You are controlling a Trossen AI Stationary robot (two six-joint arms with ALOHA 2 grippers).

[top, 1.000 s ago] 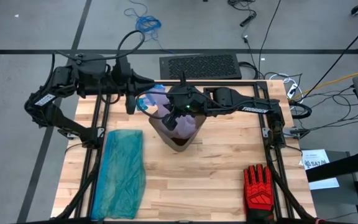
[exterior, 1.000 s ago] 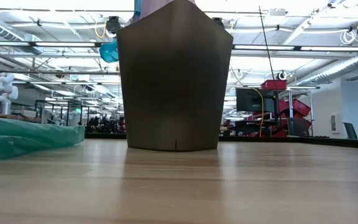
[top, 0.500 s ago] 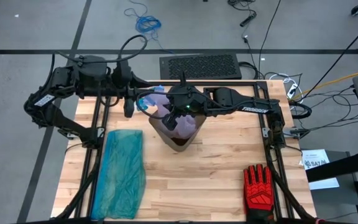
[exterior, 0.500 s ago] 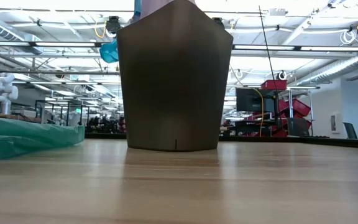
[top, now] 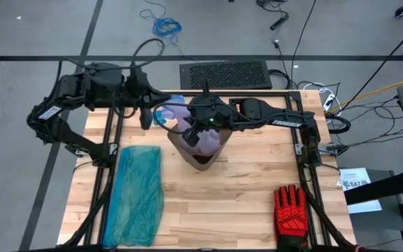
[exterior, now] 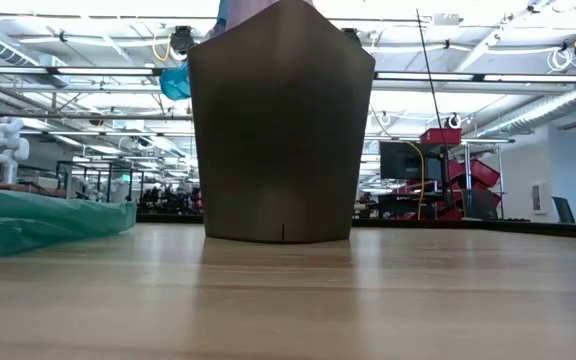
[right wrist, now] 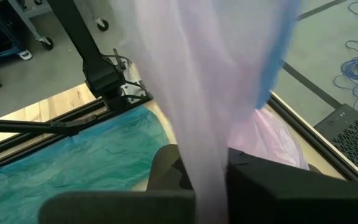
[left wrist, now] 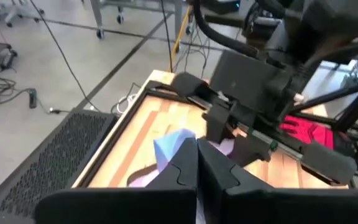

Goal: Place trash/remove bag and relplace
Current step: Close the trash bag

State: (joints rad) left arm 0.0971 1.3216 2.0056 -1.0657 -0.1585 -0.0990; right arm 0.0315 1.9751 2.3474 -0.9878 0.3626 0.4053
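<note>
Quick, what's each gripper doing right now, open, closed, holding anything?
Left gripper: shut on the bag's blue rim.
Right gripper: shut on the bag, above the bin.

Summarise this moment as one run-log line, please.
left gripper: shut on bag | right gripper: shut on bag | bin: upright

Robotics lab: ceiling trusses (exterior: pixel 488 75), workstations.

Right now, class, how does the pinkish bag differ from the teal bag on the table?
The pinkish bag sits bunched in the bin; the teal bag lies flat on the table. The pinkish bag has a blue rim; the teal bag shows one too. Both grippers work at the pinkish bag; the teal bag lies untouched. Both are thin, see-through plastic.
</note>
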